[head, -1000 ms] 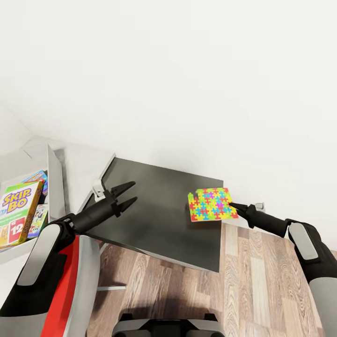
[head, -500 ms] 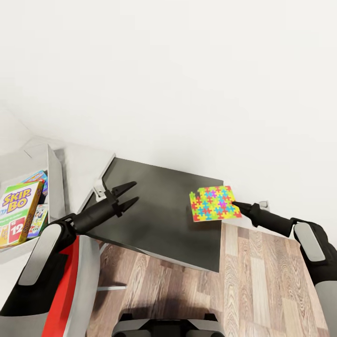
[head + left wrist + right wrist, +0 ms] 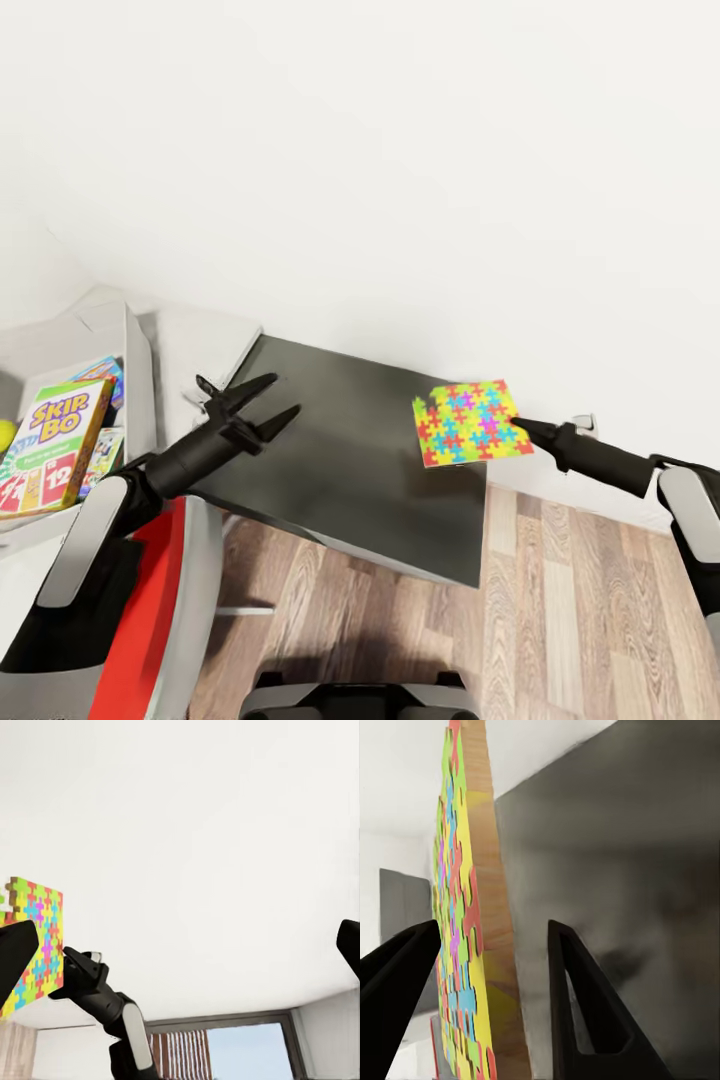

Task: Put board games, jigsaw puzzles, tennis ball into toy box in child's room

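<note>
The right arm is reaching forward from the robot's right side, nearly level, its dark forearm tapering toward the jigsaw puzzle [image 3: 471, 422]; the right gripper [image 3: 522, 429] is grasping that sheet at its edge, and the right wrist view is showing the puzzle [image 3: 469, 937] edge-on between the two dark fingers [image 3: 585, 1012], one on each face; the sheet is hanging tilted in the air over the corner of the table's lower dark grey wing [image 3: 340, 470], clear of its surface, beside the white wall [image 3: 400, 180].

The left arm is stretching forward over the wing's other end, slightly raised; the left gripper [image 3: 258, 402] is released, its two pointed fingers [image 3: 245, 387] spread apart with nothing between them; the left wrist view is looking across at the puzzle [image 3: 34, 941] and the right arm.

The toy box [image 3: 140, 370] is standing on the pale table top beside the wing; a Skip-Bo board game [image 3: 45, 445] is lying inside it over other printed boxes, and the tennis ball [image 3: 6, 433] is showing at the picture's edge beside them.
</note>
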### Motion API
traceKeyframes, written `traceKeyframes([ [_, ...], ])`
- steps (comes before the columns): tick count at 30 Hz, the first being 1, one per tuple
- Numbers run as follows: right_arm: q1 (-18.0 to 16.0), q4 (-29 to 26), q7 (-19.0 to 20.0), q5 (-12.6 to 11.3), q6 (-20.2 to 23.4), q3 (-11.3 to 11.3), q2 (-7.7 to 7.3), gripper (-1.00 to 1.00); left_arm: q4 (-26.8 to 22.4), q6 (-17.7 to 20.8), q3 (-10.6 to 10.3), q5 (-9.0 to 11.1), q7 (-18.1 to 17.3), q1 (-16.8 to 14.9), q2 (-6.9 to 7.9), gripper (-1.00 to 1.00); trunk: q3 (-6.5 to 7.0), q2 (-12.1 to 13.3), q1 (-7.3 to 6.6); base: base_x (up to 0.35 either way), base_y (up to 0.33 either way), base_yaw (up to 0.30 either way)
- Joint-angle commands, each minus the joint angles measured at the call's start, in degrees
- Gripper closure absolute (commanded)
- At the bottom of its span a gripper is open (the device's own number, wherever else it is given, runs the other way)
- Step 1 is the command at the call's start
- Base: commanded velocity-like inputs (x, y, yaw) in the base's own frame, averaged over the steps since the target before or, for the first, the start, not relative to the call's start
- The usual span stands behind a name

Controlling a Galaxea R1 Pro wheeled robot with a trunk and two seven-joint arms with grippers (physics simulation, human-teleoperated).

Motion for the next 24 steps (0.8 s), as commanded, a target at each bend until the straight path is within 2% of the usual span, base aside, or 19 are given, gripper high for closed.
traceKeyframes([
  [1, 0.14, -0.3, 0.46, -0.45, 0.24, -0.08, -0.41, 1.0, 0.03, 0.23, -0.03, -0.09, -1.47, -0.12, 0.08, -1.0, -0.04, -0.09, 0.03, 0.0, 0.0, 0.229],
  [3, 0.36, -0.73, 0.49, -2.21, 0.24, 0.08, -1.16, 1.0, 0.01, 0.53, -0.02, 0.25, -2.96, -0.22, 0.17, -1.0, 0.03, -0.09, 0.03, 0.0, 0.0, 0.241],
  [7, 0.56, -1.1, 0.51, -3.94, 0.24, 0.4, -1.87, 1.0, 0.01, 0.87, -0.02, 0.55, -4.28, -0.49, 0.24, -1.0, 0.16, -0.09, 0.03, 0.0, 0.0, 0.253],
  [13, 0.65, -1.33, 0.47, -5.16, 0.24, 0.72, -2.32, 1.0, 0.0, 1.11, -0.01, 0.76, -5.23, -0.78, 0.3, -1.0, 0.36, -0.09, 0.03, 0.0, 0.0, 0.265],
  [24, 0.31, -1.45, 0.37, -5.65, 0.24, 0.61, -2.49, 1.0, -0.02, 1.2, -0.04, 0.84, -5.59, -0.93, 0.26, -1.0, 0.71, -0.09, 0.03, 0.0, 0.0, 0.273],
])
